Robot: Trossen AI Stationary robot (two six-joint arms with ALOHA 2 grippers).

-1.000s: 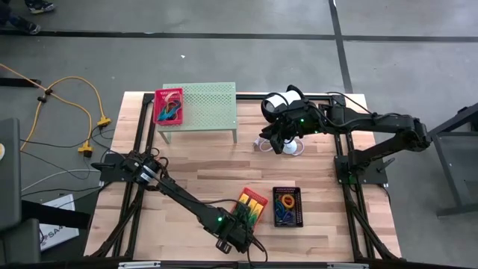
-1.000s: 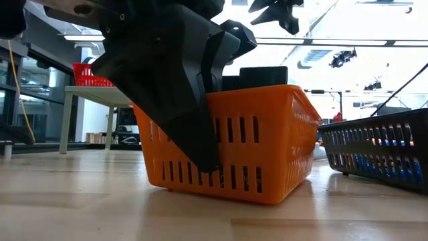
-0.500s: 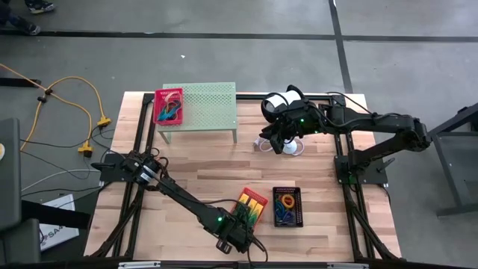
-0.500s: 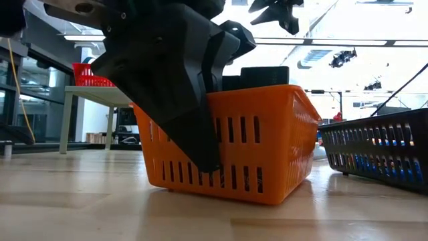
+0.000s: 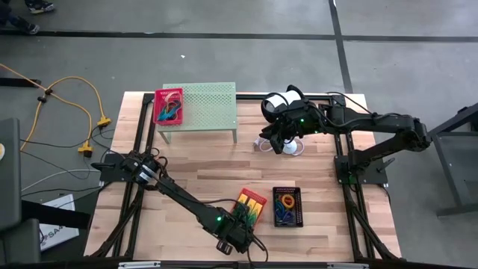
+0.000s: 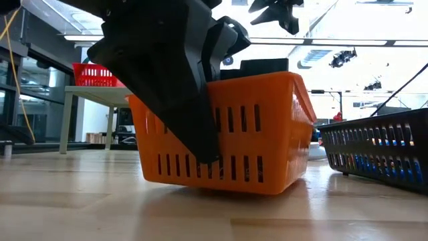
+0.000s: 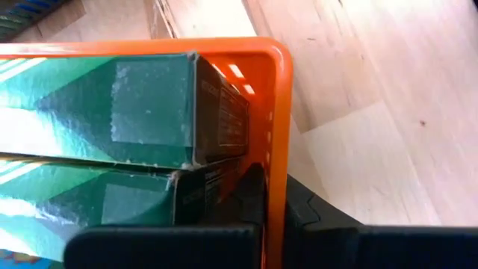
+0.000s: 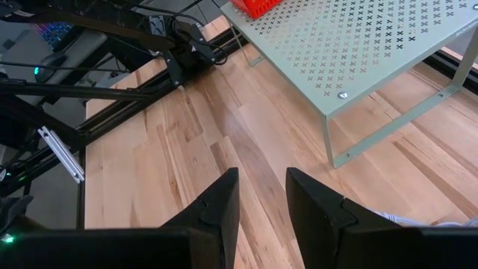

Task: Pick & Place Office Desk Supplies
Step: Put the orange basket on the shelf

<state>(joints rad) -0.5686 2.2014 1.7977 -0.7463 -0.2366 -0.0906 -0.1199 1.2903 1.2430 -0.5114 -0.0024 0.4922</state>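
The left gripper (image 5: 240, 226) sits at the near edge of the table (image 5: 202, 168), its jaws clamped on the wall of the orange basket (image 5: 252, 207). The left wrist view shows one finger inside the wall and one outside, with the orange rim pinched between them. That view shows what fills the basket: two flat green packs (image 7: 104, 112) lying side by side against the wall, their ends dark with small print. The low view adds that the basket is tilted, its near side raised off the table, and that its walls are cut with upright slots (image 6: 231, 120).

Just beside it on the table lies the black basket (image 5: 287, 206), where the high view shows red, blue and other coloured loops inside. The red basket (image 5: 168, 105) rests on the pale-green perforated stand (image 5: 209, 104) at the far side.

The right gripper (image 5: 275, 142) hangs over the far part of the table near a white cylinder device (image 5: 282, 101); its jaws stand a little apart, holding nothing.
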